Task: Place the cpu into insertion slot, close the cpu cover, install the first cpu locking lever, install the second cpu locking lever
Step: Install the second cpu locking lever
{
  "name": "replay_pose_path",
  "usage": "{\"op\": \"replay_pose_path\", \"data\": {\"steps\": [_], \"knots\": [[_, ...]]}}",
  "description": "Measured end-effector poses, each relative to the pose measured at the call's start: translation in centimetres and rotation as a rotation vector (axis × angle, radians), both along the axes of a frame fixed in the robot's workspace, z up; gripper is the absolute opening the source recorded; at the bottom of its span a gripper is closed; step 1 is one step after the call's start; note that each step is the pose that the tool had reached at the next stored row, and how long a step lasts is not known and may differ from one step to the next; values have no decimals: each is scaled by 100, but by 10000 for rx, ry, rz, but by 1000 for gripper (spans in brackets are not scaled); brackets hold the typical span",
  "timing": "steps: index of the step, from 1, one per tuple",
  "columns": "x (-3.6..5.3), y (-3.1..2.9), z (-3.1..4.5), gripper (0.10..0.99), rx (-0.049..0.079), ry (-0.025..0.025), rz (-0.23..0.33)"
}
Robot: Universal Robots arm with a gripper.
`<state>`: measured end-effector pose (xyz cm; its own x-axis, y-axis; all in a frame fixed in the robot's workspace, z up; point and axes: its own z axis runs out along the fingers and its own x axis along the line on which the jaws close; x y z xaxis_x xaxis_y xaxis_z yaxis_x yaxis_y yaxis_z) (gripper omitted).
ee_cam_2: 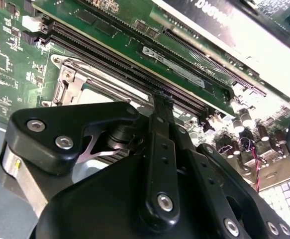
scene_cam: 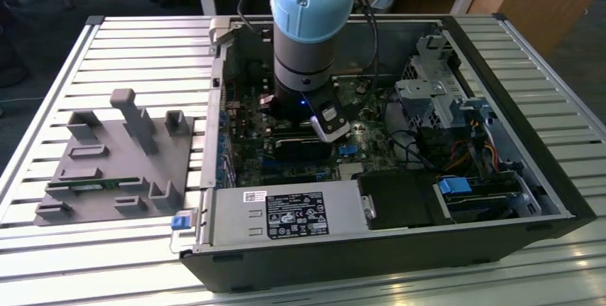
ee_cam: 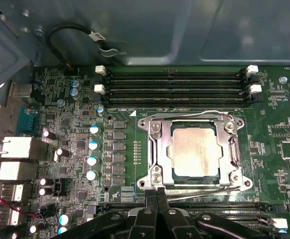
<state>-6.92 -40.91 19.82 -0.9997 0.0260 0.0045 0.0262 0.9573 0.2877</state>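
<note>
The gripper (ee_cam: pixel 158 195) has its fingers pressed together, apparently empty, at the socket's near edge. Just beyond the fingertips the cpu (ee_cam: pixel 194 151) sits seated under the closed cpu cover (ee_cam: pixel 157 149), with wire levers alongside

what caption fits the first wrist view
Pincer poised at the socket's edge, cpu seated beneath the closed cpu cover.

The cpu (ee_cam: pixel 193 150) sits in its socket under the closed cpu cover (ee_cam: pixel 158 149); the tool (ee_cam: pixel 157 195) fingertips meet just beside it.
</note>
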Motion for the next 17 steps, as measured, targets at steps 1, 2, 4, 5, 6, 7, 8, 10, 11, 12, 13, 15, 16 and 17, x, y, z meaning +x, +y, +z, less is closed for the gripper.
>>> {"op": "replay_pose_path", "data": {"steps": [1, 2, 4, 5, 6, 7, 8, 10, 11, 12, 13, 15, 16, 17], "knots": [[-1, 0, -7, 106, 29, 0, 0], [-2, 0, -13, 106, 58, 0, 0], [-5, -1, -22, 106, 126, 0, 1], [-8, -1, -25, 106, 165, -1, 2], [-13, -2, -29, 106, 203, 0, 1], [-18, -2, -32, 106, 232, 0, 0], [-22, -2, -37, 106, 251, 0, 1], [-30, -2, -49, 106, 274, -1, 0], [-33, -2, -56, 106, 282, -1, 0], [-36, -2, -63, 106, 290, -1, 2], [-39, -2, -71, 106, 296, 1, 1], [-46, -2, -84, 106, 309, 1, 0], [-49, -2, -90, 106, 320, 0, 1], [-51, -2, -95, 106, 332, 0, 2]]}}
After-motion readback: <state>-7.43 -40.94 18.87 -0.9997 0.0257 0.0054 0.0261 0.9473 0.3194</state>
